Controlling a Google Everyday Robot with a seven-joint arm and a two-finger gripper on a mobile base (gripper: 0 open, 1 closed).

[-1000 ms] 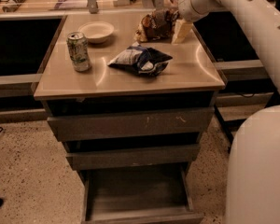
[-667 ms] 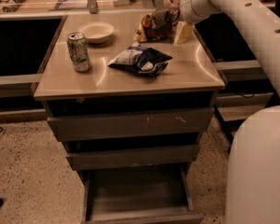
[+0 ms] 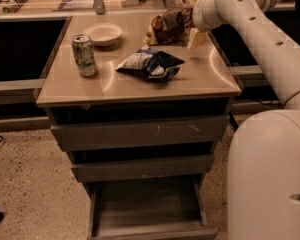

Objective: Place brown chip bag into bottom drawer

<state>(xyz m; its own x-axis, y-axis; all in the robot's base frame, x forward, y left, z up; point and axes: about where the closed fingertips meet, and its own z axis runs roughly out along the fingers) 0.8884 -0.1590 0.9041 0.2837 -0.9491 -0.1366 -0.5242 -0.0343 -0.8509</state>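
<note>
hand (image 3: 190,26) beside one brown chip bag (image 3: 164,27), grip open; three drawers (image 3: 140,133), bottom drawer (image 3: 146,207) open.

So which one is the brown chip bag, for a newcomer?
Go to the cabinet top, far right corner, beside the arm's tool. The brown chip bag sits there, dark brown with pale edges, unlike the blue-and-white snack bag lying mid-top.

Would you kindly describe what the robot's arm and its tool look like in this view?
The arm is a thick cream-white tube with rounded joints and a row of small dark round holes along its side. Its tool is a paler cream piece at the arm's tip, over the back right of the tan tabletop, beside the dark brown foil chip bag. No cables or lettering show.
</note>
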